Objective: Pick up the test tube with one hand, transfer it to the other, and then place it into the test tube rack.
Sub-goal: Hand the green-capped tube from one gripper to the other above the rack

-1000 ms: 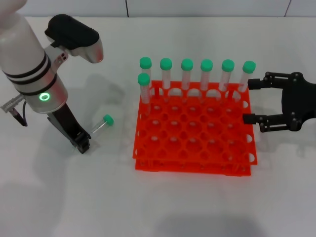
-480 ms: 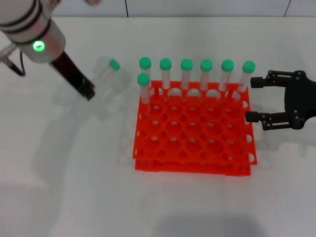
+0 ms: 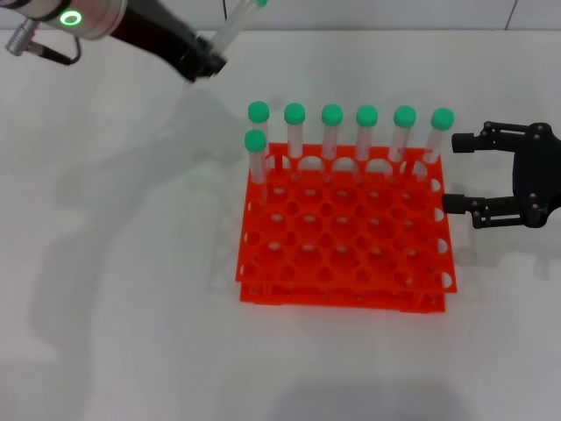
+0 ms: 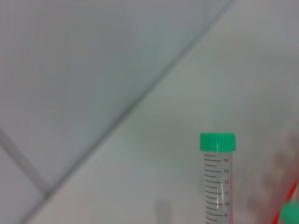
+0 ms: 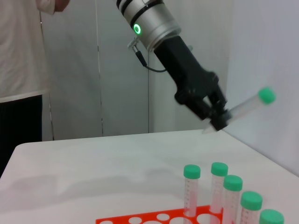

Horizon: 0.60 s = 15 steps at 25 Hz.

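Note:
My left gripper point(image 3: 206, 63) is shut on the test tube point(image 3: 230, 28), held high above the table at the far left behind the rack. The tube points up and away, its green cap at the frame's top edge. The left wrist view shows the tube point(image 4: 218, 179) close, cap up. The right wrist view shows the left gripper point(image 5: 216, 119) pinching the tube point(image 5: 243, 108) near its tapered tip. The orange-red test tube rack point(image 3: 344, 237) stands at the table's middle with several capped tubes in its far rows. My right gripper point(image 3: 453, 174) is open beside the rack's right edge.
Several green-capped tubes point(image 3: 331, 132) stand upright in the rack's far row, with one point(image 3: 256, 158) in the second row at the left. A person in a white shirt point(image 5: 23, 46) stands beyond the table in the right wrist view.
My left gripper has lifted the test tube off the table and carried it up and away, toward the far left of the rack. My right gripper has drifted slightly right.

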Tool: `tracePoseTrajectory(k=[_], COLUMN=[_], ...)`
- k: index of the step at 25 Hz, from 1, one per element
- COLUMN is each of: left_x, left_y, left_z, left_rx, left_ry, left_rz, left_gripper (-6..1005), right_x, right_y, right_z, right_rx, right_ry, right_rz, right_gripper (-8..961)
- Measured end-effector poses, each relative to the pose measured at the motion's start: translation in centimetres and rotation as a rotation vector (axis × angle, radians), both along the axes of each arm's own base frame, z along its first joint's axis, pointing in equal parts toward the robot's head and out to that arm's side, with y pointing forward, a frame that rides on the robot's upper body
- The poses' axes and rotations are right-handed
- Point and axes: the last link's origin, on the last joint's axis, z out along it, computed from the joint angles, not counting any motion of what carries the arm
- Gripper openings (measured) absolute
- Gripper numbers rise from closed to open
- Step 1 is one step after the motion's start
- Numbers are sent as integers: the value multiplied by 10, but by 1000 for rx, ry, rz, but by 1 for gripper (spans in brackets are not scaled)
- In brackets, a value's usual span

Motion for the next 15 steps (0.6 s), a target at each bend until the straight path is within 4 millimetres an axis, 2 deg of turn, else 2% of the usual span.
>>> tracePoseTrajectory(k=[7, 15], left_x=[2, -24], left_y=[-10, -33], left_z=[6, -23], left_rx=[-25, -236], left_ry=[-345, -526], left_rz=[-270, -411], left_gripper=[205, 208], right_x=[1, 3], right_y=[-1, -4], right_z=[0, -1], right_rx=[-4, -3], right_ry=[5, 10], right_rz=[-11, -18], right_gripper=[810, 810])
